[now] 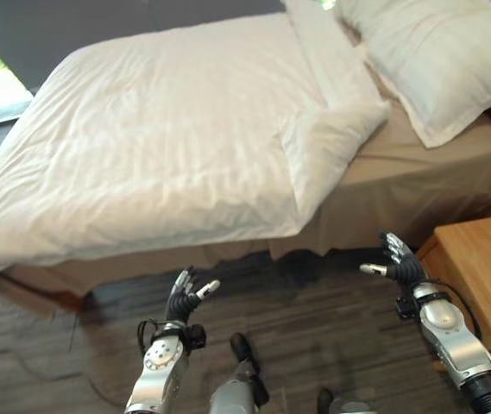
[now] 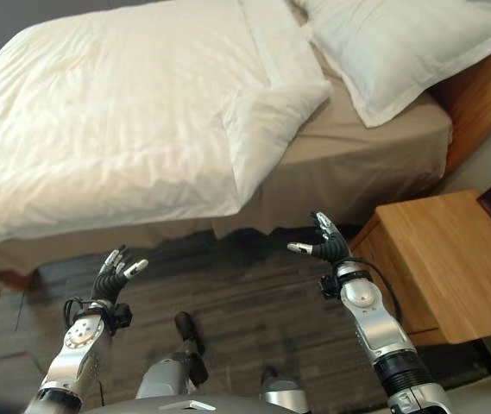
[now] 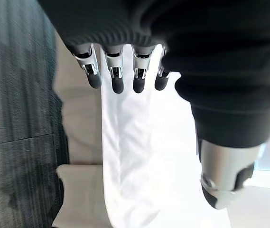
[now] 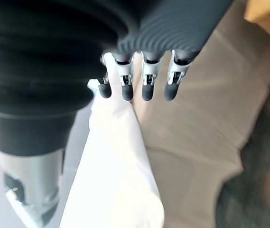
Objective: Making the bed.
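The wide bed with the beige fitted sheet (image 1: 418,164) stands ahead of the robot, across a strip of dark wood-plank floor (image 1: 314,310). A white quilted duvet (image 1: 159,129) covers most of the mattress and hangs over the near edge toward the floor; at the head end its corner is folded back into a loose flap (image 1: 331,129), leaving the beige sheet bare between the flap and a large white pillow (image 1: 435,60). The left hand (image 1: 185,295) is raised above the floor, short of the bed's near edge, with fingers straight and spread — it holds nothing and touches nothing. The right hand (image 1: 396,261) is likewise raised with fingers extended and thumb apart, empty, level with the bare sheet below the folded flap. In the wrist views each hand's fingers (image 3: 117,78) point toward the duvet without contact. A light wooden bedside cabinet (image 2: 452,259) stands just beside the right arm, next to the bed's head end.
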### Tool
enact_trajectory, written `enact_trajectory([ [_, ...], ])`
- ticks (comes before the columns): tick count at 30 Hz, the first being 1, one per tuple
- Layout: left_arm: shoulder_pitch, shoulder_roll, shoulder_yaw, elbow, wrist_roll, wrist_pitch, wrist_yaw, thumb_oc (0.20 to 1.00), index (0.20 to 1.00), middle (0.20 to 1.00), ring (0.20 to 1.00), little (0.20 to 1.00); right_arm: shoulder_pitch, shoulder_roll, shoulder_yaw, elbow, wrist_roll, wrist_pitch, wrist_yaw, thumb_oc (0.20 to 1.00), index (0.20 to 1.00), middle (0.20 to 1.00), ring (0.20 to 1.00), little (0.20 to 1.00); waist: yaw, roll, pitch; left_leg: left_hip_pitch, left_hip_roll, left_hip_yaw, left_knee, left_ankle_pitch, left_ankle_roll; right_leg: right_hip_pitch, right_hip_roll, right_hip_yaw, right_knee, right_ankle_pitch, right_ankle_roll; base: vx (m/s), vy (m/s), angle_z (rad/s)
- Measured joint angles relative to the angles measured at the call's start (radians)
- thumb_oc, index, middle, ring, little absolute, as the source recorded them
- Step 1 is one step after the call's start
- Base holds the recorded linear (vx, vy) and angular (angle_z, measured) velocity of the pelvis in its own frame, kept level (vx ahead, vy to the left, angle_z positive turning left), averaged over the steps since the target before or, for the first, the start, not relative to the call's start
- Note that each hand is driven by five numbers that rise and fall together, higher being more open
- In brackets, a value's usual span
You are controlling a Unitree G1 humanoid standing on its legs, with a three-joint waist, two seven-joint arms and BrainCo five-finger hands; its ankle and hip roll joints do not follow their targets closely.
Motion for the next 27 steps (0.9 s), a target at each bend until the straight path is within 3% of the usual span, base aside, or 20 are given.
enact_trajectory([
  [1, 0.01, 0.005, 0.004, 0.001, 0.001, 0.003, -0.003, 1.0, 1.0, 1.0, 1.0, 1.0, 0.021, 0.003, -0.006, -0.005, -0.007, 0.0, 0.002, 1.0, 1.0, 1.0, 1.0, 1.0, -0.003, 0.004, -0.016, 0.02, -0.009, 0.013, 0.011, 0.032, 0.05, 0.021, -0.008, 0.014, 0.019, -0.024, 0.03, 0.56, 0.094, -0.69],
  [2, 0.011, 0.007, 0.012, 0.001, 0.003, 0.007, 0.001, 1.0, 1.0, 1.0, 1.0, 1.0, 0.038, 0.011, 0.005, -0.005, -0.012, 0.002, 0.001, 1.0, 1.0, 1.0, 1.0, 1.0, -0.005, -0.012, -0.017, 0.033, -0.024, 0.024, 0.036, 0.049, 0.073, 0.012, -0.043, 0.013, 0.097, -0.069, 0.061, 0.35, 0.038, -0.39],
  [3, 0.014, 0.008, 0.011, -0.007, 0.004, 0.006, 0.0, 1.0, 1.0, 1.0, 1.0, 1.0, 0.059, 0.009, 0.019, -0.009, -0.032, 0.002, 0.01, 1.0, 1.0, 1.0, 1.0, 1.0, -0.014, -0.028, -0.027, 0.052, -0.046, 0.041, 0.023, 0.078, 0.126, -0.019, -0.06, 0.007, 0.185, -0.079, 0.081, 0.55, 0.058, -0.29],
  [4, -0.005, 0.024, -0.001, 0.002, 0.005, 0.008, 0.003, 1.0, 1.0, 1.0, 1.0, 1.0, 0.059, 0.036, 0.027, 0.0, -0.04, 0.009, 0.018, 1.0, 1.0, 1.0, 1.0, 1.0, -0.015, -0.046, -0.015, 0.091, -0.069, 0.045, 0.0, 0.066, 0.147, -0.127, -0.086, -0.026, 0.431, -0.093, 0.11, 0.3, 0.013, -0.22],
  [6, -0.049, 0.052, -0.02, 0.007, 0.007, 0.021, 0.001, 1.0, 1.0, 1.0, 1.0, 1.0, 0.05, 0.059, 0.035, -0.004, -0.042, 0.017, 0.018, 1.0, 1.0, 1.0, 1.0, 1.0, -0.022, -0.078, 0.019, 0.146, -0.094, 0.044, 0.0, 0.041, 0.153, -0.271, -0.168, -0.074, 0.796, -0.037, 0.138, 0.3, -0.032, 0.02],
  [7, -0.08, 0.065, -0.034, 0.008, 0.013, 0.032, -0.002, 1.0, 1.0, 1.0, 1.0, 1.0, 0.051, 0.063, 0.039, -0.01, -0.058, 0.021, 0.017, 1.0, 1.0, 1.0, 1.0, 1.0, -0.04, -0.082, 0.022, 0.172, -0.101, 0.035, -0.002, 0.017, 0.142, -0.313, -0.211, -0.131, 0.856, -0.049, 0.126, 0.41, -0.123, 0.15],
  [8, -0.113, 0.089, -0.049, -0.001, 0.015, 0.031, -0.003, 1.0, 1.0, 1.0, 1.0, 1.0, 0.031, 0.061, 0.04, -0.014, -0.078, 0.021, 0.016, 1.0, 1.0, 1.0, 1.0, 1.0, -0.038, -0.084, 0.025, 0.198, -0.106, 0.047, 0.001, 0.005, 0.145, -0.356, -0.277, -0.21, 0.81, -0.053, 0.126, 0.34, -0.157, 0.33],
  [9, -0.139, 0.102, -0.051, -0.006, 0.017, 0.027, -0.003, 1.0, 1.0, 1.0, 1.0, 1.0, 0.017, 0.058, 0.04, -0.023, -0.078, 0.021, 0.012, 1.0, 1.0, 1.0, 1.0, 1.0, -0.045, -0.085, 0.024, 0.202, -0.108, 0.048, 0.0, 0.0, 0.148, -0.373, -0.3, -0.242, 0.736, -0.051, 0.128, 0.33, -0.185, 0.22],
  [11, -0.176, 0.138, -0.044, -0.026, 0.017, 0.022, -0.003, 1.0, 1.0, 1.0, 1.0, 1.0, -0.036, 0.036, 0.044, -0.033, -0.079, 0.021, 0.01, 1.0, 1.0, 1.0, 1.0, 1.0, -0.061, -0.103, 0.02, 0.201, -0.11, 0.039, 0.0, -0.02, 0.143, -0.405, -0.304, -0.26, 0.552, -0.033, 0.138, 0.36, -0.274, 0.26],
  [12, -0.184, 0.15, -0.039, -0.026, 0.016, 0.022, -0.003, 1.0, 1.0, 1.0, 1.0, 1.0, -0.061, 0.025, 0.044, -0.033, -0.081, 0.02, 0.005, 1.0, 1.0, 1.0, 1.0, 1.0, -0.063, -0.112, 0.016, 0.203, -0.11, 0.013, 0.0, -0.031, 0.127, -0.409, -0.283, -0.251, 0.45, -0.012, 0.138, 0.4, -0.334, 0.31],
  [15, -0.192, 0.15, -0.045, -0.011, 0.014, 0.02, -0.003, 1.0, 1.0, 1.0, 1.0, 1.0, -0.084, -0.021, 0.02, -0.028, -0.141, 0.024, -0.01, 1.0, 1.0, 1.0, 1.0, 1.0, -0.079, -0.116, 0.014, 0.198, -0.103, -0.074, -0.002, -0.038, 0.12, -0.356, -0.192, -0.079, 0.152, 0.099, 0.135, 0.26, -0.266, 0.69],
  [17, -0.169, 0.149, -0.053, -0.008, 0.015, 0.017, -0.004, 1.0, 1.0, 1.0, 1.0, 1.0, -0.09, -0.068, 0.014, -0.028, -0.231, 0.033, -0.032, 1.0, 1.0, 1.0, 1.0, 1.0, -0.088, -0.126, 0.01, 0.195, -0.103, -0.129, -0.006, -0.038, 0.102, -0.313, -0.192, 0.01, 0.005, 0.19, 0.127, 0.21, -0.299, 0.9],
  [18, -0.142, 0.16, -0.05, -0.009, 0.015, 0.015, -0.004, 1.0, 1.0, 1.0, 1.0, 1.0, -0.111, -0.085, 0.016, -0.027, -0.284, 0.044, -0.046, 1.0, 1.0, 1.0, 1.0, 1.0, -0.076, -0.131, 0.011, 0.196, -0.103, -0.147, -0.006, -0.041, 0.078, -0.306, -0.214, 0.018, -0.013, 0.214, 0.12, 0.15, -0.189, 0.47],
  [19, -0.126, 0.167, -0.049, -0.008, 0.015, 0.016, -0.001, 1.0, 1.0, 1.0, 1.0, 1.0, -0.132, -0.098, 0.015, -0.023, -0.323, 0.055, -0.057, 1.0, 1.0, 1.0, 1.0, 1.0, -0.07, -0.141, 0.009, 0.198, -0.099, -0.15, -0.006, -0.038, 0.05, -0.305, -0.222, 0.006, -0.012, 0.267, 0.148, 0.18, -0.213, 0.34],
  [22, -0.111, 0.134, -0.062, 0.0, 0.012, 0.015, 0.0, 1.0, 1.0, 1.0, 1.0, 1.0, -0.289, -0.16, 0.046, 0.047, -0.435, 0.083, -0.088, 1.0, 1.0, 1.0, 1.0, 1.0, -0.065, -0.067, 0.019, 0.195, 0.006, -0.083, -0.005, -0.031, 0.034, -0.315, -0.133, -0.019, -0.012, 0.267, 0.129, 0.17, -0.225, 0.05],
  [24, -0.119, 0.092, -0.062, 0.0, 0.003, 0.005, 0.001, 1.0, 1.0, 1.0, 1.0, 1.0, -0.451, -0.221, 0.104, 0.079, -0.477, 0.101, -0.114, 1.0, 1.0, 1.0, 1.0, 1.0, -0.075, -0.014, 0.012, 0.204, 0.043, -0.052, -0.001, -0.018, 0.024, -0.323, -0.09, -0.014, -0.008, 0.27, 0.105, 0.08, -0.135, -0.27],
  [27, -0.142, 0.08, -0.058, 0.003, -0.001, -0.013, 0.004, 1.0, 1.0, 1.0, 1.0, 1.0, -0.567, -0.244, 0.134, 0.102, -0.511, 0.102, -0.148, 1.0, 1.0, 1.0, 1.0, 1.0, -0.083, 0.003, 0.006, 0.208, 0.057, -0.039, 0.001, -0.015, 0.014, -0.326, -0.078, -0.012, -0.008, 0.263, 0.099, 0.06, -0.189, -0.19],
])
